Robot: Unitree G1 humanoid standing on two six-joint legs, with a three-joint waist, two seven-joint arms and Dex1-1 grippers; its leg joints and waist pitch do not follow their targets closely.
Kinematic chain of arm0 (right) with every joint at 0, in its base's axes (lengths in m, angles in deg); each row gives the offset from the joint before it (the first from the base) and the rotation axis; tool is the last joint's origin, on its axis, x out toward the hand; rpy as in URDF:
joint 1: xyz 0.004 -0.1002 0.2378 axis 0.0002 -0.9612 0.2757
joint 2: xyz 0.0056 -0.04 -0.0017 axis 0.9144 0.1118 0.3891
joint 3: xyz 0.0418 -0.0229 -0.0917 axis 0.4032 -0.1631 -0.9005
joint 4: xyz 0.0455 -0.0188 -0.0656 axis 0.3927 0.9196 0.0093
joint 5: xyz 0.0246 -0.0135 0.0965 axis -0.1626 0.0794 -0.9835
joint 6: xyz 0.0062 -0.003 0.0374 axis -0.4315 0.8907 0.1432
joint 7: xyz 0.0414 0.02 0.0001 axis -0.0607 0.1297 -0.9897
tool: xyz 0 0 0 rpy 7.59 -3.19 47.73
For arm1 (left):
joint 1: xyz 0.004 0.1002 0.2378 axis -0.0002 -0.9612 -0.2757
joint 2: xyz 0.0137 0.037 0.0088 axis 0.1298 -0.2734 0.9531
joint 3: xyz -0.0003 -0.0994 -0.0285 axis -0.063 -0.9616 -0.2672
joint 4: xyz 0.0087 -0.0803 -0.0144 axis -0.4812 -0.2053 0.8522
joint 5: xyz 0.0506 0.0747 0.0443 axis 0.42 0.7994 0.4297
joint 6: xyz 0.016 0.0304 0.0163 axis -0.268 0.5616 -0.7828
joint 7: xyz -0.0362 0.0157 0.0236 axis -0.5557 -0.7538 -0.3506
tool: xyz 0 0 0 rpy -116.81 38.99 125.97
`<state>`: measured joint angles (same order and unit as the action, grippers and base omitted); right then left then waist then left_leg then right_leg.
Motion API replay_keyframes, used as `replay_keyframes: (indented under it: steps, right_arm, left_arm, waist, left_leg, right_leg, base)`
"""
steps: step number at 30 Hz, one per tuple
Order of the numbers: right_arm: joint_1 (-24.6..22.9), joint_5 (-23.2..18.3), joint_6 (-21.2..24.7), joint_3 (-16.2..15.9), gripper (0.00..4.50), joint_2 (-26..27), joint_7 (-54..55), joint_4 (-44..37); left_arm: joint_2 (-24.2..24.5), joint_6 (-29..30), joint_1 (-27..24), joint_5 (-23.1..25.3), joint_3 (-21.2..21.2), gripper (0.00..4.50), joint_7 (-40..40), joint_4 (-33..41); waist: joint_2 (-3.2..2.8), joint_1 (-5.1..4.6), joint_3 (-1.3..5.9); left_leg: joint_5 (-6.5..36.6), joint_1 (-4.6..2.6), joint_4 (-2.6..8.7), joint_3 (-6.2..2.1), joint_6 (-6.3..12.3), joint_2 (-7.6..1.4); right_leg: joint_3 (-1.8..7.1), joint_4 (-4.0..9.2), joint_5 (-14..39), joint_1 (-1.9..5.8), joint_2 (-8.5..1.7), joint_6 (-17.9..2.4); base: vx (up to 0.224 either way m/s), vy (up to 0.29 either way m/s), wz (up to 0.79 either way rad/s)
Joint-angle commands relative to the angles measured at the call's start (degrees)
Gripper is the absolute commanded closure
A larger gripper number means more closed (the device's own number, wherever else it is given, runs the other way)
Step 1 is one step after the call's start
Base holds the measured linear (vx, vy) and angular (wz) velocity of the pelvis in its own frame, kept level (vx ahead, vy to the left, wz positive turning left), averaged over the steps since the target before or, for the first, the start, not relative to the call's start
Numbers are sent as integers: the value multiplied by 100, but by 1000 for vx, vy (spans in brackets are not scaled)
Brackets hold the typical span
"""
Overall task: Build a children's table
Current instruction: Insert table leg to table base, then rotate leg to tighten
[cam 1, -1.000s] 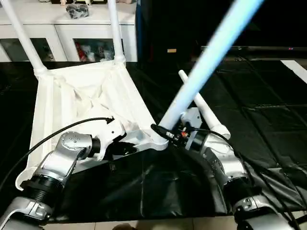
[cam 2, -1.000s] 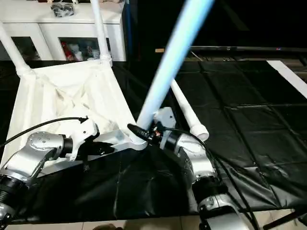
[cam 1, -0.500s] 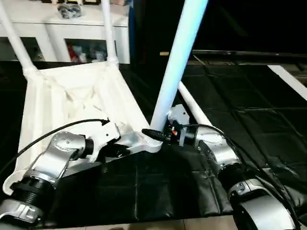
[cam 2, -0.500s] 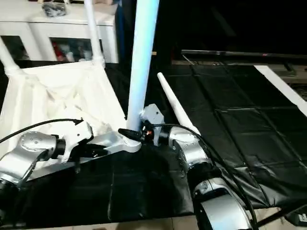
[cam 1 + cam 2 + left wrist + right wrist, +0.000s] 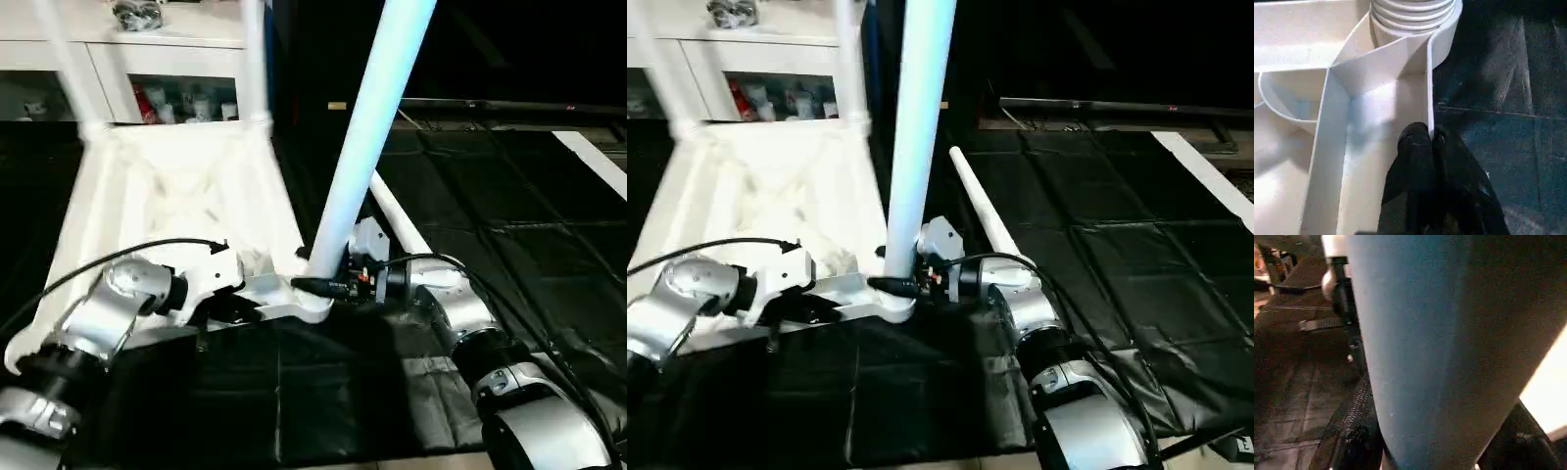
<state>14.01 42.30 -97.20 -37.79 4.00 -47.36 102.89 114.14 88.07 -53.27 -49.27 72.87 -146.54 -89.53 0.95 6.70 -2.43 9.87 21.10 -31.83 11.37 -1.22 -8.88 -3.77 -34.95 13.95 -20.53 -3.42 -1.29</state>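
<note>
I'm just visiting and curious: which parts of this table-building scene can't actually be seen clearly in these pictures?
- Held leg: its top is cut off by the head views' upper edge.
- Corner socket: how deep the leg sits is hidden by the right gripper.
- Two fitted legs: tops cut off, blurred.
- Left gripper: pinches the tabletop rim; the fingers' own bulk hides the contact.
- Cabinet contents: too small.

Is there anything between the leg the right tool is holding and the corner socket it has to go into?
Nothing visible. The leg in the right tool already stands with its base at the near corner socket of the tabletop.
</note>
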Motion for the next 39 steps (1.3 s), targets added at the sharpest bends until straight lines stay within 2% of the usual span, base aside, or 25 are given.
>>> replay_keyframes:
  steps: [1, 4, 5, 6, 11, 15, 18, 19, 22, 23, 24, 26, 27, 28, 29, 30, 31, 32, 33, 35, 38, 39]
  right_arm:
    - [-442, 452, 566, -772, 260, 57, -661, 525]
    - [-393, 465, 580, -774, 260, 80, -693, 540]
    - [-349, 468, 605, -770, 260, 106, -710, 544]
    - [-335, 464, 618, -767, 260, 117, -715, 542]
    - [-291, 461, 698, -732, 260, 161, -752, 527]
    - [-260, 506, 801, -694, 260, 184, -561, 557]
    - [-257, 564, 847, -655, 260, 197, -285, 589]
    - [-269, 582, 884, -622, 260, 204, -135, 600]
    - [-323, 578, 945, -568, 260, 214, 21, 601]
    - [-342, 588, 967, -542, 260, 227, 146, 618]
    - [-348, 608, 1000, -484, 260, 270, 419, 673]
    - [-340, 615, 1034, -424, 260, 319, 658, 730]
    - [-329, 616, 1048, -394, 260, 341, 749, 757]
    - [-309, 617, 1075, -341, 260, 380, 916, 807]
    - [-219, 582, 1203, -162, 260, 524, 1464, 988]
    - [-171, 562, 1268, -76, 260, 595, 1729, 1080]
    - [-108, 540, 1320, -2, 260, 673, 1989, 1179]
    - [-53, 525, 1370, 49, 260, 734, 2189, 1259]
    - [54, 510, 1430, 137, 260, 858, 2609, 1413]
    - [137, 489, 1394, 219, 260, 969, 2989, 1523]
    - [255, 388, 1523, 341, 260, 1136, 3364, 1642]
    - [285, 385, 1565, 324, 260, 1200, 3401, 1665]
  left_arm:
    - [27, -53, 189, 204, 48, 450, 120, -113]
    - [53, -62, 211, 227, 50, 450, 119, -160]
    - [62, -65, 224, 235, 41, 450, 117, -197]
    - [62, -65, 227, 234, 37, 450, 115, -207]
    - [64, -98, 244, 255, 24, 450, 105, -320]
    - [47, 100, 166, 177, -108, 450, 240, -282]
    - [89, 459, -99, 26, -327, 450, 443, 47]
    - [140, 697, -328, -68, -469, 450, 563, 341]
    - [234, 1112, -795, -195, -709, 450, 772, 969]
    - [234, 1362, -988, -230, -838, 450, 920, 1265]
    - [192, 1775, -1242, -249, -1007, 450, 1158, 1713]
    - [102, 2099, -1417, -256, -1116, 450, 1352, 2056]
    - [60, 2198, -1461, -256, -1139, 450, 1400, 2157]
    - [-17, 2383, -1542, -256, -1180, 450, 1489, 2342]
    - [-291, 2821, -1701, -137, -1233, 450, 1807, 2744]
    - [-422, 3013, -1764, -66, -1249, 450, 1958, 2911]
    - [-550, 3192, -1797, -38, -1202, 450, 2105, 3058]
    - [-635, 3295, -1808, -18, -1146, 450, 2194, 3148]
    - [-811, 3509, -1825, 5, -1031, 450, 2375, 3340]
    - [-1005, 3684, -1794, -35, -997, 450, 2555, 3430]
    - [-1151, 3716, -1630, -41, -943, 450, 2721, 3324]
    - [-1184, 3657, -1520, -8, -920, 450, 2774, 3209]
  waist:
    - [-113, -24, 156]
    - [-121, -23, 137]
    - [-98, -19, 144]
    - [-100, -21, 142]
    - [-95, -16, 151]
    - [-104, -18, 174]
    - [-104, -30, 185]
    - [-98, -41, 182]
    - [-67, -83, 185]
    - [-39, -82, 204]
    - [-47, -141, 221]
    - [-36, -172, 218]
    - [-43, -192, 210]
    - [-28, -201, 196]
    - [-32, -205, 182]
    - [-23, -258, 130]
    - [-10, -273, 117]
    - [-21, -273, 91]
    - [-22, -285, 87]
    - [-19, -315, 101]
    - [12, -313, 106]
    - [14, -315, 90]
  left_leg:
    - [1582, -134, 436, -260, 51, -573]
    - [1696, -147, 454, -264, 15, -591]
    - [1726, -157, 459, -264, -6, -597]
    - [1733, -151, 462, -264, -14, -595]
    - [1706, -158, 465, -255, -49, -599]
    - [1681, -165, 469, -253, -81, -606]
    - [1691, -155, 467, -258, -116, -610]
    - [1726, -152, 477, -259, -133, -615]
    - [1774, -131, 482, -271, -105, -603]
    - [1738, -141, 476, -270, -97, -609]
    - [1554, -119, 476, -280, -71, -617]
    - [1519, -126, 458, -261, -4, -579]
    - [1537, -118, 467, -267, -30, -595]
    - [1624, -124, 473, -268, -55, -591]
    - [1708, -120, 474, -281, -69, -583]
    - [2003, -99, 517, -324, -212, -592]
    - [2178, -125, 512, -324, -266, -582]
    - [2540, -177, 479, -355, -333, -558]
    - [2682, -200, 462, -383, -378, -569]
    - [2885, -184, 495, -435, -472, -554]
    - [2982, -196, 491, -430, -456, -536]
    - [3227, -235, 477, -443, -464, -516]
  right_leg:
    - [370, 382, 357, 63, -650, -1335]
    - [376, 411, 677, 47, -655, -1314]
    - [378, 411, 776, 43, -655, -1308]
    - [379, 415, 814, 45, -658, -1302]
    - [387, 420, 802, 37, -664, -1292]
    - [381, 402, 754, 43, -660, -1320]
    - [384, 396, 755, 53, -681, -1359]
    - [384, 396, 800, 53, -676, -1366]
    - [390, 424, 1024, 54, -677, -1330]
    - [390, 420, 1020, 63, -684, -1330]
    - [391, 386, 734, 75, -678, -1363]
    - [386, 406, 674, 63, -634, -1369]
    - [398, 394, 683, 69, -655, -1391]
    - [403, 421, 894, 63, -657, -1367]
    - [403, 438, 1056, 59, -664, -1358]
    - [400, 486, 1757, 70, -685, -1258]
    - [404, 515, 2123, 48, -687, -1179]
    - [423, 600, 2889, -10, -729, -986]
    - [440, 620, 3127, -39, -749, -924]
    - [414, 646, 3352, -49, -712, -736]
    - [417, 664, 3269, -91, -683, -644]
    - [413, 706, 3522, -141, -686, -555]
  base:
    - [0, 0, 0]
    - [0, 0, 0]
    - [0, 0, 0]
    - [0, 0, 0]
    - [0, 0, 0]
    - [0, 0, 0]
    - [0, 0, 0]
    - [0, 0, 0]
    - [0, 0, 0]
    - [0, 0, 0]
    - [0, 0, 0]
    - [0, 0, 0]
    - [0, 0, 0]
    - [0, 0, 0]
    - [0, 0, 0]
    - [0, 0, 0]
    - [0, 0, 0]
    - [0, 0, 0]
    - [-60, 3, -11]
    - [-59, 5, -12]
    - [0, 0, 0]
    - [0, 0, 0]
